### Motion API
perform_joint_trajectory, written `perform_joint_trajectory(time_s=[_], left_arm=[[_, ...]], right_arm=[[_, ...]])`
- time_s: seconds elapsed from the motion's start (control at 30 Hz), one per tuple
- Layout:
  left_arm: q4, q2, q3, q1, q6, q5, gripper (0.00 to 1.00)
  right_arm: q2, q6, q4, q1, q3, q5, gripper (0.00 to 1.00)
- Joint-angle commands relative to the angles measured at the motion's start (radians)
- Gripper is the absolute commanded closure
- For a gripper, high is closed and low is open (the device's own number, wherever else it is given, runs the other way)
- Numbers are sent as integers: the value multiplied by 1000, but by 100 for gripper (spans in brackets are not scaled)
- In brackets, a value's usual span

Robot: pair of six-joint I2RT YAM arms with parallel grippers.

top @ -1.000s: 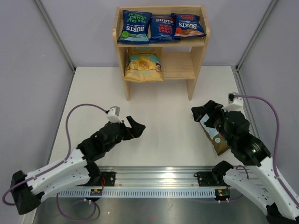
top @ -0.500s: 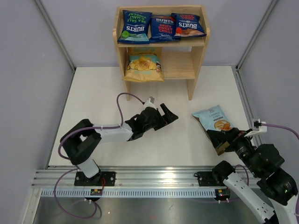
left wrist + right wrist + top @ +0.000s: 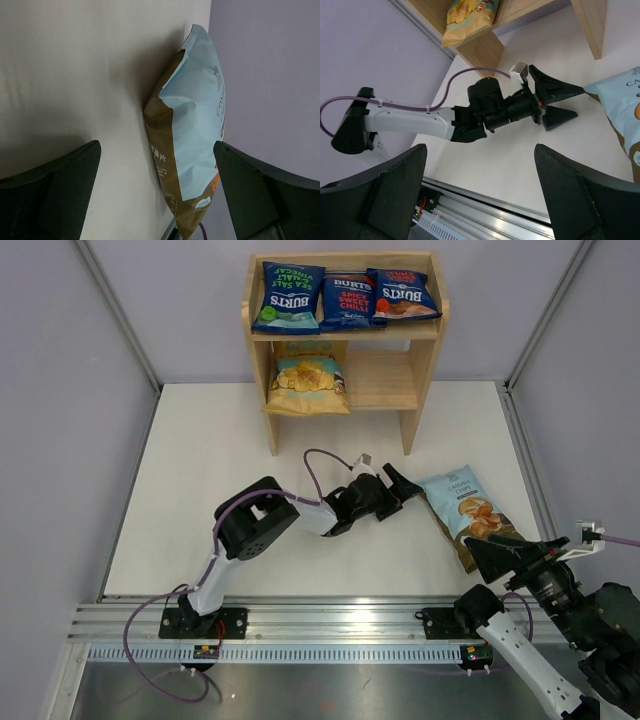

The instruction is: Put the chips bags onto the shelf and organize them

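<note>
Bag position comes first for me: the last loose one, the light-blue-and-brown bag (image 3: 462, 510), lies flat on the worktop (image 3: 200, 470) toward its right edge, well short of the shelf (image 3: 385, 380). Its long axis runs diagonally, the light-blue top end pointing toward the shelf's right leg and the brown bottom end toward the near right corner.

My left arm stretches across the middle of the worktop, and the left gripper (image 3: 405, 488) sits just beside the bag's far-left corner, jaws spread wide. In the left wrist view the bag (image 3: 192, 125) stands straight ahead between the two fingers, seen edge-on, blue face and brown side gusset both showing. I cannot tell whether a fingertip is touching it.

The right gripper (image 3: 492, 552) hangs high by the bag's brown near end, also wide and holding nothing. Its camera looks out over the worktop, with the bag (image 3: 620, 110) only at the right edge of its view. So only the left one is close, and I judge it better lined up.

The bag looks puffy and crinkly, with a picture of chips on its front. On the shelf, three Burts bags (image 3: 347, 298) fill the top tier and a tan bag (image 3: 308, 380) sits at the left of the lower tier, leaving bare wood to its right.
</note>
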Motion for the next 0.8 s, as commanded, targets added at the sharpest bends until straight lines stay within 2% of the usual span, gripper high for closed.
perform_joint_trajectory(time_s=[0.0, 0.27, 0.5, 0.57, 0.77], left_arm=[[94, 58, 107, -9, -37, 3, 1], [19, 185, 278, -15, -56, 14, 1], [-50, 299, 437, -16, -45, 127, 1], [-24, 319, 450, -15, -44, 144, 2], [138, 343, 437, -15, 2, 156, 17]], right_arm=[[-20, 21, -29, -1, 57, -43, 4], [-52, 53, -51, -1, 88, -59, 6], [-41, 50, -82, -1, 121, -67, 8], [-43, 51, -82, -3, 120, -63, 8], [-46, 53, -77, -1, 108, -59, 8]])
